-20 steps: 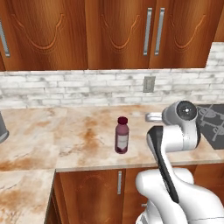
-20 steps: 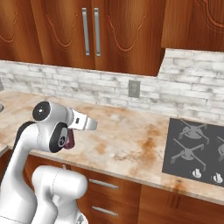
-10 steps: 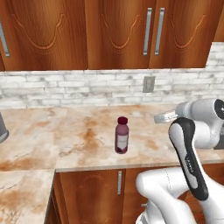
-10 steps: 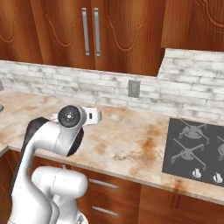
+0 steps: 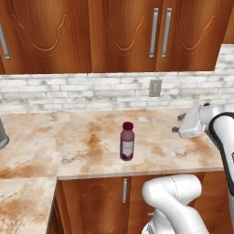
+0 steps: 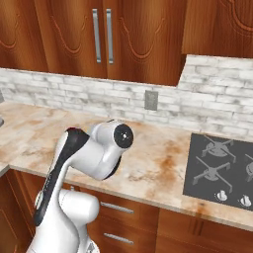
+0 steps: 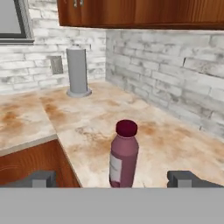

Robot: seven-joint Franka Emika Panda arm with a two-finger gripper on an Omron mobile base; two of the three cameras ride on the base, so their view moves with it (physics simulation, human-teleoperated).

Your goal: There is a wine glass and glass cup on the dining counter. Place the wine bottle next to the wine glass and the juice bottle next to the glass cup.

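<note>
The juice bottle (image 5: 127,141), small and dark red with a maroon cap and a white label, stands upright on the marble counter (image 5: 82,151) near its front edge. My gripper (image 5: 178,123) hovers well to the bottle's right, at about its height, pointing left toward it. In the hand view the bottle (image 7: 124,153) stands centred ahead, between and beyond my gripper (image 7: 113,179), whose two dark fingertips (image 7: 42,178) are spread wide with nothing between them. The wine bottle, wine glass and glass cup are out of view.
A grey cylinder (image 7: 78,72) stands on the counter past the bottle, near a wall outlet (image 7: 56,64). The counter turns a corner at the left (image 5: 23,201). A dark cooktop (image 6: 222,163) lies at the right. Wooden wall cabinets (image 5: 119,32) hang above the brick backsplash.
The arm has swung to the right, and the hand now sits lower and farther right of the bottle. The bottle has not moved and the jaws stay wide.
</note>
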